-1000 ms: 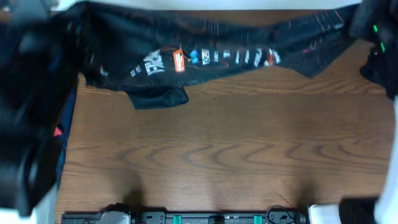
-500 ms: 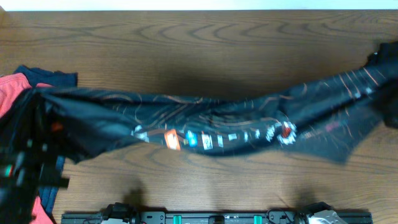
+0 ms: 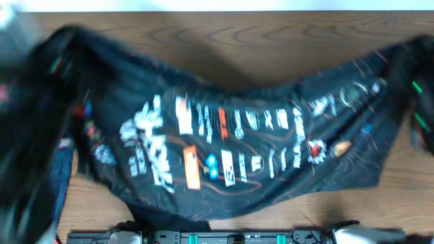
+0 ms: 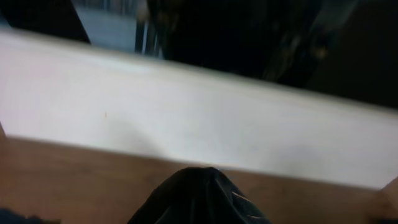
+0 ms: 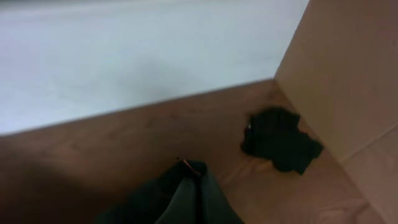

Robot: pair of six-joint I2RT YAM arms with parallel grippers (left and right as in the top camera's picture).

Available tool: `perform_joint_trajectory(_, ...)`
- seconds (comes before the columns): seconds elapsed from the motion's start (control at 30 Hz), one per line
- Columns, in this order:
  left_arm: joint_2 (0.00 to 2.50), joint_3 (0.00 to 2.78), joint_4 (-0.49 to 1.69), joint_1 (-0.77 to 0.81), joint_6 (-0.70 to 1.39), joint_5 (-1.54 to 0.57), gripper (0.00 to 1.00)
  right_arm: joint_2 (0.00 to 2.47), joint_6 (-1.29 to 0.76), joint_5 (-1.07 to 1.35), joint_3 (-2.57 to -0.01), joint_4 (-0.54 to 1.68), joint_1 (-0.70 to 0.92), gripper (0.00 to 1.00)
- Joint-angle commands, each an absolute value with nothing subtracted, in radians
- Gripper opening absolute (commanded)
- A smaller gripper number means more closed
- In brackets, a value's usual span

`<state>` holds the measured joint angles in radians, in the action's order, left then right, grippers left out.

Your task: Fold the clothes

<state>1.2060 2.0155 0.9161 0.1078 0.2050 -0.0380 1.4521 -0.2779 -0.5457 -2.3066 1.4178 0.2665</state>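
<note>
The black jersey with white and orange logos hangs spread wide across the table, stretched between my two arms and blurred by motion. My left gripper holds its left end and my right gripper its right end. In the left wrist view a bunch of black jersey fabric covers the jaws. In the right wrist view jersey fabric shows at the tips of the closed jaws. A strip of the navy top shows under the jersey's left side.
The wooden table runs back to a white wall. A small crumpled dark cloth lies on the table near a tan side panel. Arm bases sit along the front edge.
The jersey was a narrow bunched strip across the table; now it is opened out wide with its logos showing. Both arms have swung toward the back of the table.
</note>
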Motion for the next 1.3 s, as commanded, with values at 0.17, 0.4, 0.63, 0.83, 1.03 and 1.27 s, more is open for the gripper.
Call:
perform_joint_trajectory(0.17, 1.649, 2.009, 0.835, 0.111, 0.204, -0.017, 0.06, 1.839, -0.3, -0.409, -2.304, 1.333, 0.205, 0.01)
perform_joint_trajectory(0.4, 1.871, 2.009, 0.71, 0.105, 0.203, -0.014, 0.06, 2.074, -0.3, -0.364, -2.304, 1.267, 0.144, 0.01)
perform_joint_trajectory(0.63, 1.927, 2.009, 0.679, 0.095, 0.203, -0.014, 0.06, 2.16, -0.3, -0.288, -2.304, 1.272, 0.064, 0.02)
perform_joint_trajectory(0.83, 1.928, 2.009, 0.677, 0.095, 0.203, -0.014, 0.06, 2.16, -0.303, -0.287, -2.304, 1.266, 0.039, 0.02)
perform_joint_trajectory(1.03, 1.928, 2.009, 0.683, 0.095, 0.203, -0.014, 0.06, 2.16, -0.303, -0.287, -2.304, 1.274, 0.04, 0.01)
perform_joint_trajectory(1.27, 1.833, 2.009, 0.736, 0.101, 0.19, -0.014, 0.06, 2.09, -0.31, -0.322, -2.304, 1.268, 0.057, 0.01)
